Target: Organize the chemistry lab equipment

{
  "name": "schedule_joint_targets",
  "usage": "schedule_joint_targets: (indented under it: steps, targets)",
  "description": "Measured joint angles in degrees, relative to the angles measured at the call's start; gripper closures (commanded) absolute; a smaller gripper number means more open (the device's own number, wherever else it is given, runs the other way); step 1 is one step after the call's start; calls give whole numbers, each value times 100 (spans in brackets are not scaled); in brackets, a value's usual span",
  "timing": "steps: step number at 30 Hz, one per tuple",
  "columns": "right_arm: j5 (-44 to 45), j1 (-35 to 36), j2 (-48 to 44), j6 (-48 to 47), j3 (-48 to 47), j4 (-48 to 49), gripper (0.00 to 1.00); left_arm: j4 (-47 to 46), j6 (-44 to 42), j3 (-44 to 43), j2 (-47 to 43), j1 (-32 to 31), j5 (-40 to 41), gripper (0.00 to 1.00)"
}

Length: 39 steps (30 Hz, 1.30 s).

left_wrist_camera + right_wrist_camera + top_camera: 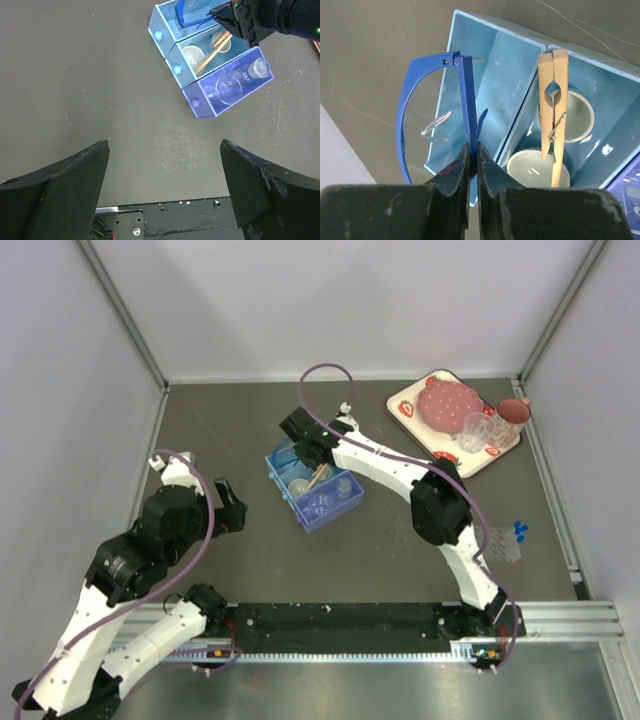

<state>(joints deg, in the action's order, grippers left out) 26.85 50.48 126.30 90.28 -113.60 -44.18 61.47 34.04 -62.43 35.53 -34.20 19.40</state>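
My right gripper (473, 147) is shut on the temple arm of blue-framed safety glasses (405, 115), which hang over the end compartment of a blue organizer bin (510, 60). In the middle compartment lies a wooden clothespin (552, 110) across two small round dishes (535, 170). The third compartment holds clear glassware (230, 87). A clear well rack (500, 545) and small blue pieces (520, 530) lie at the table's right. My left gripper (164, 150) is open over bare table, well short of the bin (172, 55).
A white strawberry-print tray (455, 420) with a pink plate and glasses stands at the back right. Grey walls with metal posts close the table on three sides. A black rail (350, 620) runs along the near edge.
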Motion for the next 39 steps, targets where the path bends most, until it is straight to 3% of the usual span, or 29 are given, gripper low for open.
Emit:
schedule_joint_targets:
  steps: [18, 23, 25, 39]
  targets:
    - [-122, -151, 527, -28, -212, 133, 100, -107, -101, 9, 264, 4, 9, 2]
    - [-142, -155, 645, -114, -387, 76, 79, -116, -101, 11, 313, 4, 22, 2]
    - [-146, -157, 656, -151, -409, 125, 75, -131, -101, 11, 328, 2, 22, 2]
    - [-131, -146, 605, -551, -455, 129, 74, -144, -98, 22, 339, 4, 20, 2]
